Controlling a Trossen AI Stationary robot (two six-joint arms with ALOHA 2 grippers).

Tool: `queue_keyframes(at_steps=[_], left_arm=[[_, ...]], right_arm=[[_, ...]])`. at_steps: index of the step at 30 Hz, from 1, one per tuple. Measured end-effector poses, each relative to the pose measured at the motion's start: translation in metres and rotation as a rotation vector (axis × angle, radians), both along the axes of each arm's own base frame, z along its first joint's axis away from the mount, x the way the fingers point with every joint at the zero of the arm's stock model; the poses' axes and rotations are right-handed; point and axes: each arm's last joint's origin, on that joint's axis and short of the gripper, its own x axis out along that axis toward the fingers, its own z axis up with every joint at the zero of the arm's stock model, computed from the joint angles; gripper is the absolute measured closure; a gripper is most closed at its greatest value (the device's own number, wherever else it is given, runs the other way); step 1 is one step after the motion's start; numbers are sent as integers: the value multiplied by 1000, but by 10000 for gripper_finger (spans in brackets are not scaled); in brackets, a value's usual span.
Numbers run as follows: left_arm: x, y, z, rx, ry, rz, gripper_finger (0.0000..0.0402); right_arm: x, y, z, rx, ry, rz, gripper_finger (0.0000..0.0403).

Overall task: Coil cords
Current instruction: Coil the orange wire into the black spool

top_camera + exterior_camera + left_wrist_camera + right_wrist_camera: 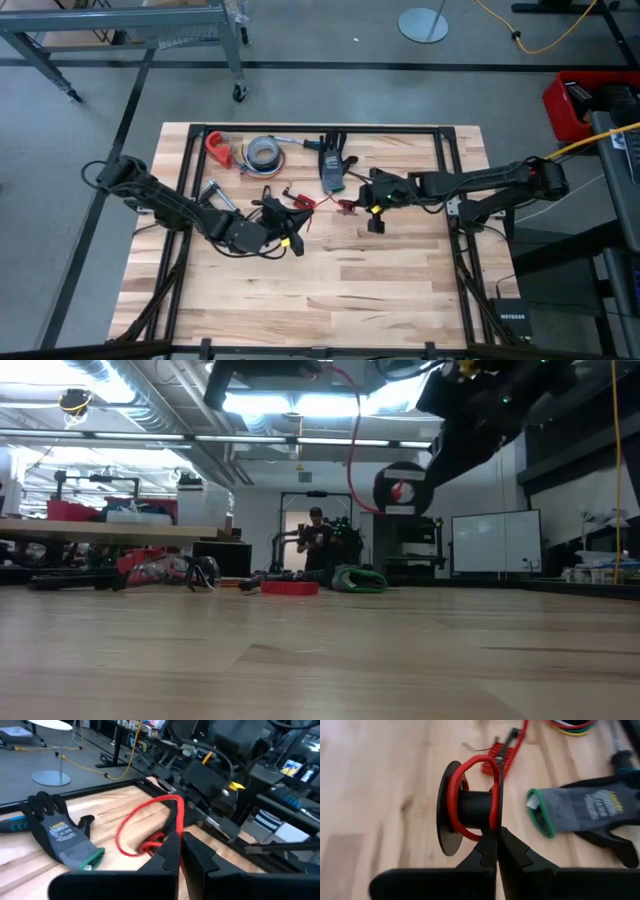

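Observation:
A thin red cord (131, 822) runs from a black spool (470, 810), around whose hub it is wound, to my left gripper (179, 845), which is shut on it above the table's middle (292, 218). My right gripper (497, 837) (368, 198) is shut on the spool, just right of the left gripper. In the low view the spool (404, 488) hangs clear of the table, and the cord (352, 440) rises from it. A small red connector piece (496, 754) lies on the wood beyond the spool. My left gripper pinches the red cord (177, 827) between its two fingertips. The cord arches away from the fingers in a slack loop above the table. My right gripper pinches the rim of the spool's thin flange (500, 817) between its two fingers. The spool is lifted clear, its axis lying across the fingers, with red turns on the hub (456, 795).
A grey glove with a green cuff (333, 165) lies just behind the grippers. A grey tape roll (262, 152) and a red clamp (218, 148) lie at the far left, with a metal tool (212, 190) near the left arm. Bare wood (320, 290) fills the near half.

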Motion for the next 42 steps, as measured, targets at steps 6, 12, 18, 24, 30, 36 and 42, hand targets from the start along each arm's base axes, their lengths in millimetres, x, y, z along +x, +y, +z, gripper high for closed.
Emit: queue_keyframes(at_steps=[6, 12, 18, 24, 30, 36, 42], left_arm=[[1, 0, 1, -30, -26, -10, 401], [2, 1, 2, -46, -44, -6, 401], [6, 5, 9, -57, -101, -54, 401], [9, 6, 9, -57, -119, -74, 401], [17, 2, -1, -72, -129, -103, 401], [29, 2, -6, -56, -111, -127, 401], [37, 9, 0, 7, -96, -125, 401]], right_arm=[[5, -3, 2, -42, -56, -100, 400], [12, -3, 10, -10, -171, -133, 400], [17, -3, 17, 3, -259, -140, 400], [21, -4, 21, 18, -333, -160, 400], [24, -6, 27, -15, -405, -221, 400], [28, -12, 32, 18, -478, -239, 400], [32, -8, 24, 77, -442, -156, 400]])
